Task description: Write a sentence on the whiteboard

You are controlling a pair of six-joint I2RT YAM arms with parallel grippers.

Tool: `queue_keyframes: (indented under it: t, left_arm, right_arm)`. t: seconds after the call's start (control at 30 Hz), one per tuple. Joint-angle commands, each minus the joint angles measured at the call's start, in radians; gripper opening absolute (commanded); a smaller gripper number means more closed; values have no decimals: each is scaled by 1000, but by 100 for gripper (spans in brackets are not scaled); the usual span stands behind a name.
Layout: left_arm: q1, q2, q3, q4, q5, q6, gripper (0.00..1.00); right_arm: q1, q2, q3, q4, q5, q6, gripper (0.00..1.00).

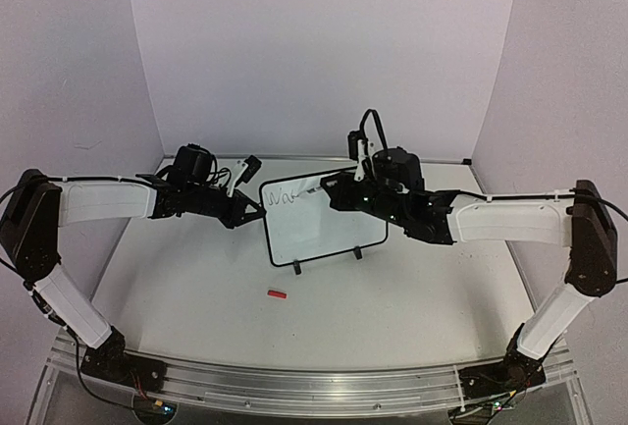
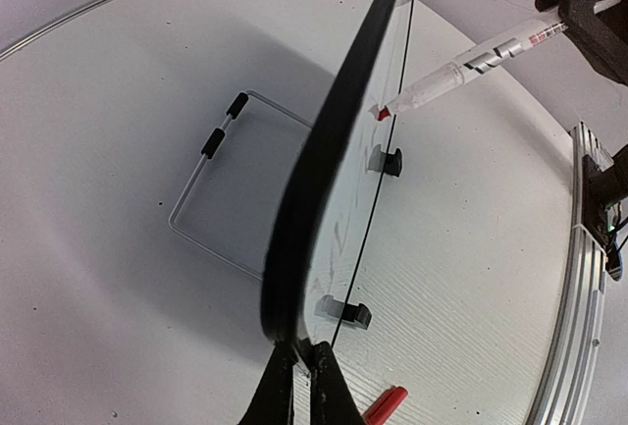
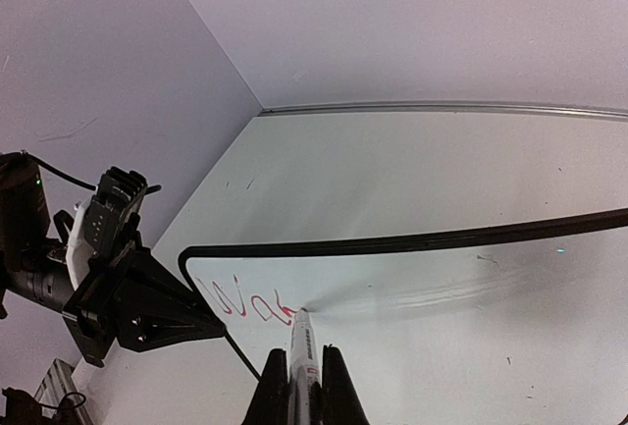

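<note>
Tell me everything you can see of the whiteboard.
The whiteboard is a small, thin white rectangle in a black frame with rounded corners, standing on the table on two black clip feet. The left gripper pinches its left edge. Red scrawl fills its upper left corner, where the marker in the right gripper touches its glossy face; the rest is mostly blank.

Mid-frame on the table (image 1: 412, 297), whiteboard (image 1: 329, 234); at its left edge, left gripper (image 1: 261, 211); upper left on it, writing (image 1: 282, 193) and marker (image 1: 312, 189); lower left, cap (image 1: 277, 294).
</note>
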Motion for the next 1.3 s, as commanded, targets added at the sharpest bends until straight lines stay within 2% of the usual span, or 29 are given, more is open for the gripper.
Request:
queue_keyframes:
  t: [0.0,0.33,0.77,1.27]
  left_arm:
    - [-2,15,14,-45,-69,56,0]
    - [-1,19,17,-45,-69,56,0]
    - [-2,21,19,-46,-71,57,0]
    - [-2,26,24,-49,-77,59,0]
  right_arm:
    - [-4,-34,3,32,32,1,0]
    - [-5,-65,1,25,-62,-2,0]
    - [-21,-157,-67,-13,-46,3,0]
    - [-43,-118,-37,-15,-72,-16,0]
